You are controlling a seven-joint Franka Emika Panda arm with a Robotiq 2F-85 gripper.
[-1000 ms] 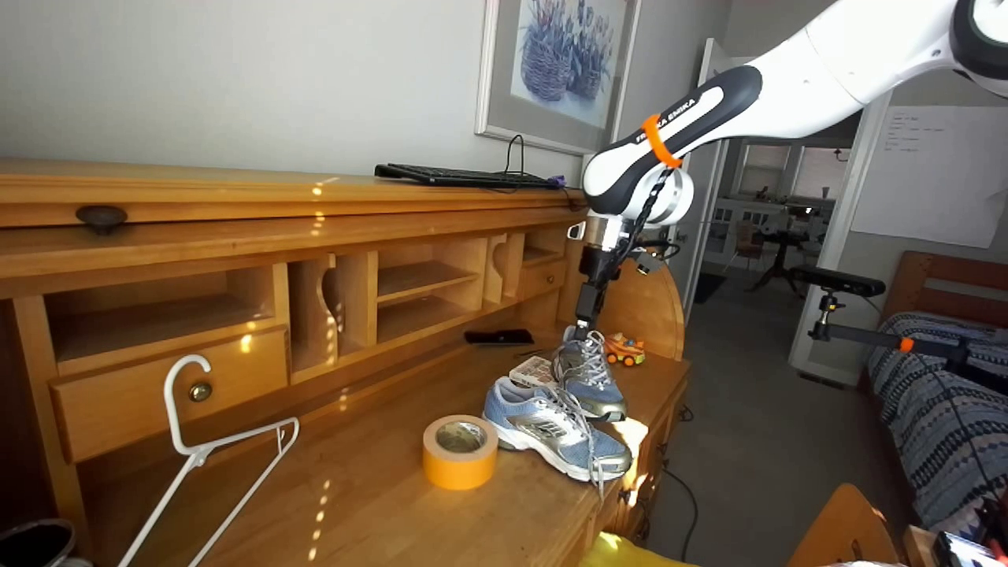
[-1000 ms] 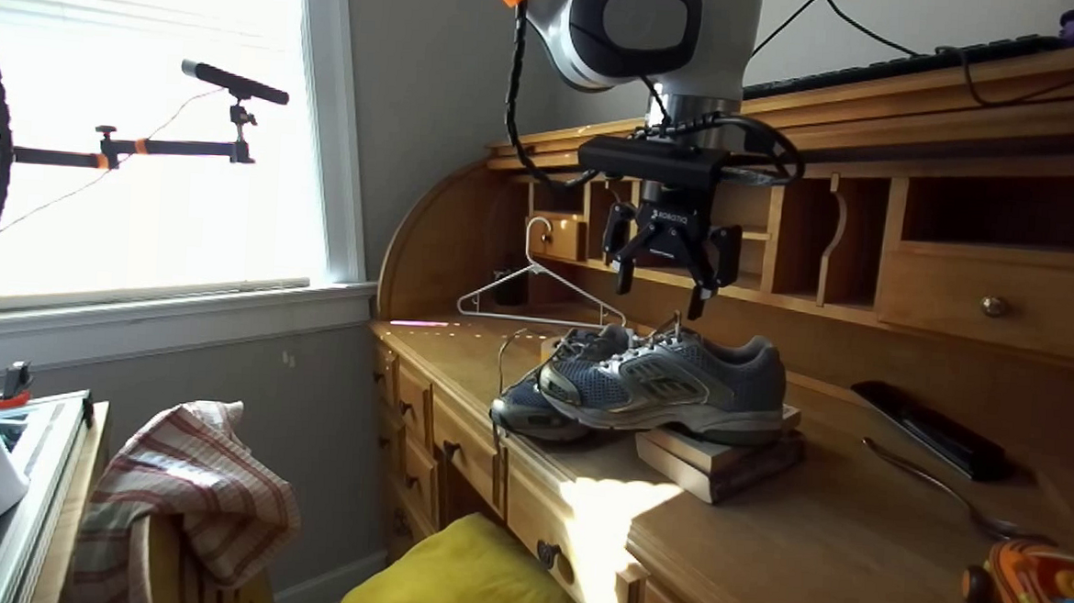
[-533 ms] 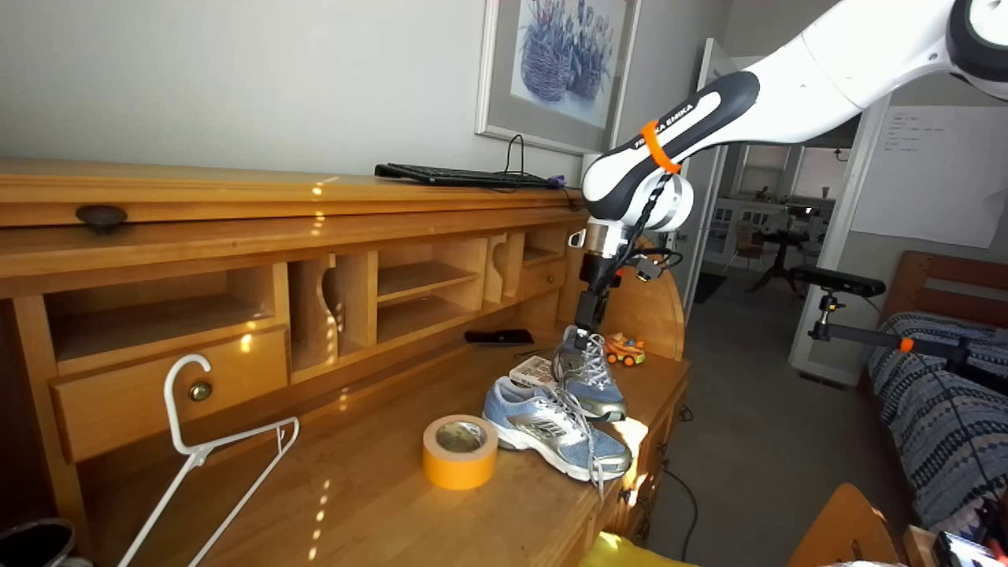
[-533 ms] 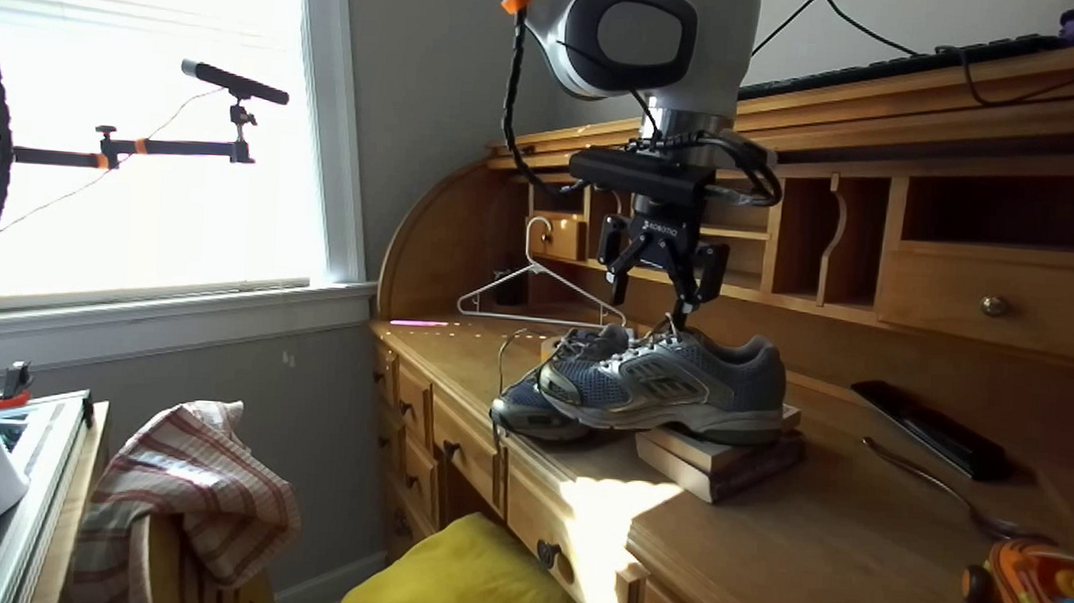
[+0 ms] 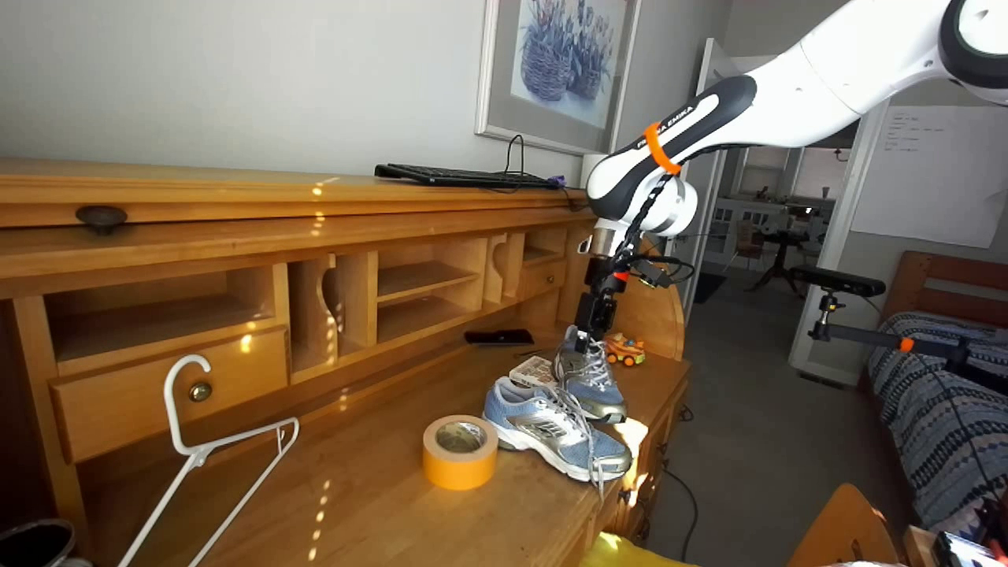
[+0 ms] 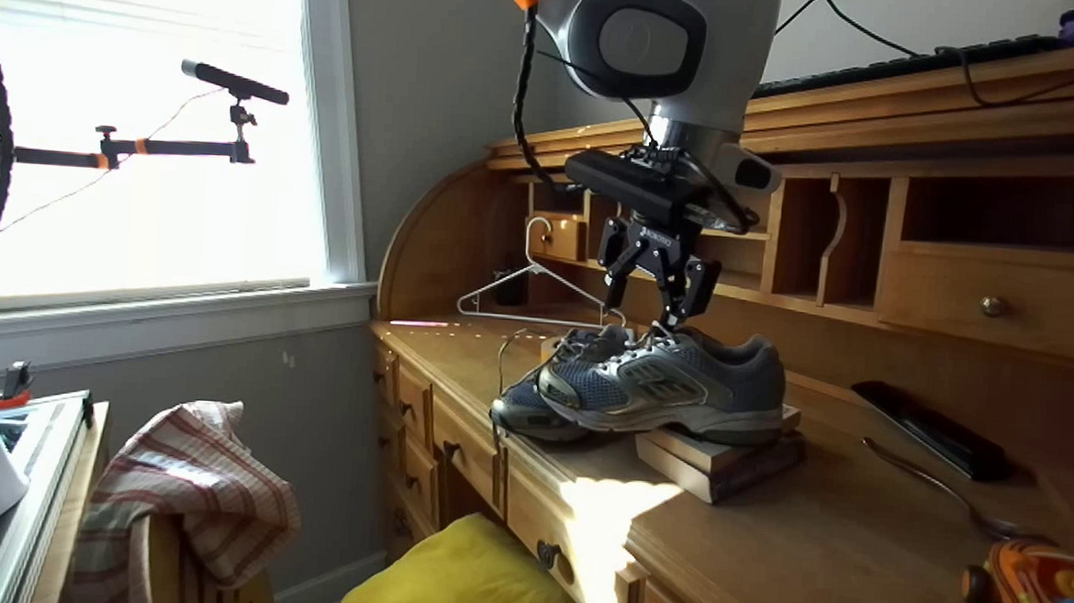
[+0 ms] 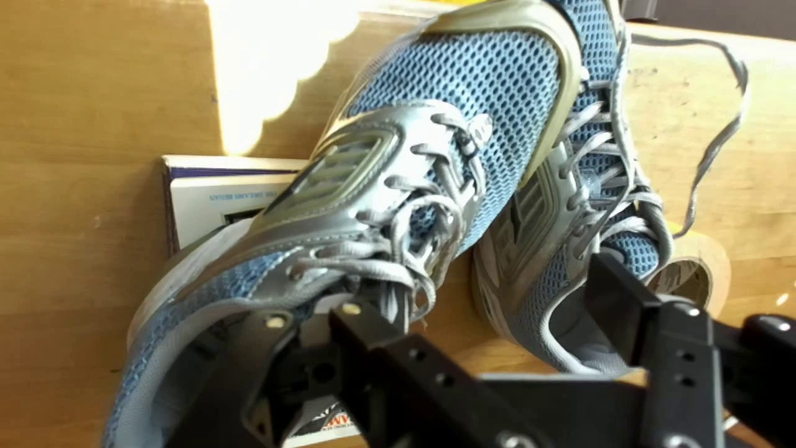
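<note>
Your end effector [image 6: 640, 314] was released, its fingers [image 7: 622, 305] spread with nothing visibly clamped between them, low over a pair of shoes. In the wrist view, the left finger was at the mouth of the raised shoe [image 7: 329, 224], close behind its laces [image 7: 373, 269], while the right finger hung over the collar of the lower shoe [image 7: 541, 249]. The raised shoe had its heel on stacked books [image 6: 721, 467] on the desk [image 6: 854, 557]. In an exterior view, a roll of tape [image 5: 461, 472] lay just left of the lower shoe.

To place the fingers well, I judged, you needed to straddle one edge of the raised shoe's collar squarely: one finger within the mouth, its partner in the gap between the shoes, leaving the lower shoe's collar out of the grip. The loose loops could have snagged your left finger, and a hard sideways push might have slid the books, so a gentle approach looked best.

You could not tell whether the left fingertip was inside the mouth or only above it. The raised shoe's heel ran off the near edge of the wrist view, and whether the two shoes touched was unclear.
</note>
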